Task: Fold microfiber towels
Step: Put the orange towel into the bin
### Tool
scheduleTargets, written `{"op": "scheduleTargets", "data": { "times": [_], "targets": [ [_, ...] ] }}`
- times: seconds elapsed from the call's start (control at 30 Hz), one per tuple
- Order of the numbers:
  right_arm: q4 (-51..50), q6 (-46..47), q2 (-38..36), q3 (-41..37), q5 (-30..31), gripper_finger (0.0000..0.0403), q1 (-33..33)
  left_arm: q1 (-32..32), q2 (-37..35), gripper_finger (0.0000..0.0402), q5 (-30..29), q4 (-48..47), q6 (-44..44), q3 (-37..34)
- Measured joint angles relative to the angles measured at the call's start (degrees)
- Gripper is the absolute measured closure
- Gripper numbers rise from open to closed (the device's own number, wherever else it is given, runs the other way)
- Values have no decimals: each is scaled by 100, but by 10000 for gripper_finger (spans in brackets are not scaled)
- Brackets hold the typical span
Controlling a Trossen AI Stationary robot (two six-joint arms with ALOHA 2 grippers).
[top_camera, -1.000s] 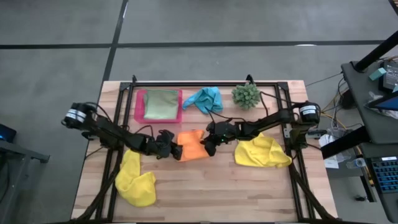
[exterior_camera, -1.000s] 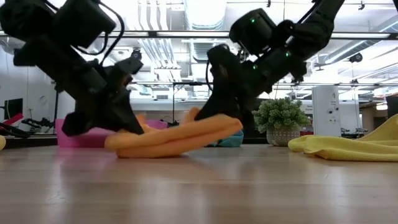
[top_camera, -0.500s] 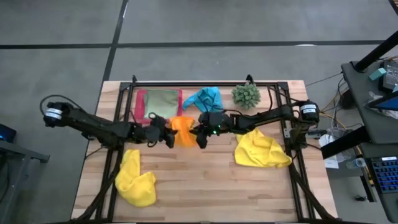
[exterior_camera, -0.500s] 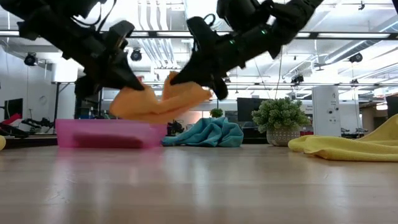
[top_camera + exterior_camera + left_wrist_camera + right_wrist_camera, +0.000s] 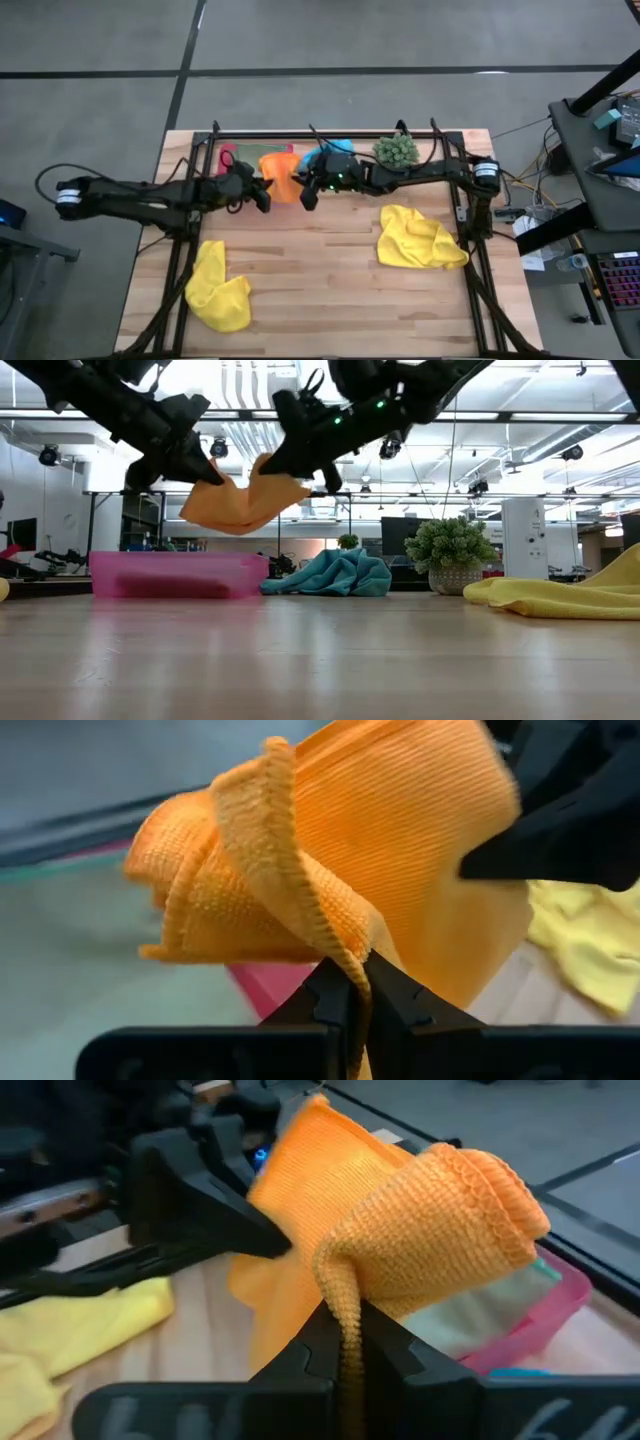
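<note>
While the orange towel (image 5: 276, 176) hangs in the air near the far edge of the surface (image 5: 330, 300), both arms share its weight. The left pincer (image 5: 262, 192) is closed tight on the towel's left edge, fingers pinching a fold of cloth, as the left wrist view shows. The right pincer (image 5: 307, 190) is likewise clamped shut on the opposite edge, so the cloth sags in a shallow sling between them, its long axis running front to back. Directly beneath and slightly to the far left sits the pink tray (image 5: 227, 157), with the light green towel (image 5: 470, 1308) already lying in it. Judging from that, the coming move is a set-down into the tray, and what matters is that the tray lies below and a little toward the left arm's side, so the left arm is nearer to it. Further right along the far edge lie the turquoise towel (image 5: 335, 148) and the plant ball (image 5: 396, 149). One yellow towel (image 5: 218, 288) is crumpled near the front left corner, the other yellow towel (image 5: 420, 240) toward the right edge, both apparently unfolded.
</note>
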Motion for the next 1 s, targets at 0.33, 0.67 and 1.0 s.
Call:
{"op": "scheduleTargets", "data": {
  "times": [0.33, 0.67, 1.0],
  "targets": [
    [-46, -312, 1417, 1518, -75, 391, -421, 1150, -377, 402, -51, -900, 719, 110],
    [-986, -434, 2676, 3235, -355, 391, -663, 1970, -172, 402, -38, -1912, 749, 103],
    [-1732, -430, 3218, 4078, -140, 391, -677, 2429, 724, 401, -38, -1875, 1055, 93]
  ]
}}
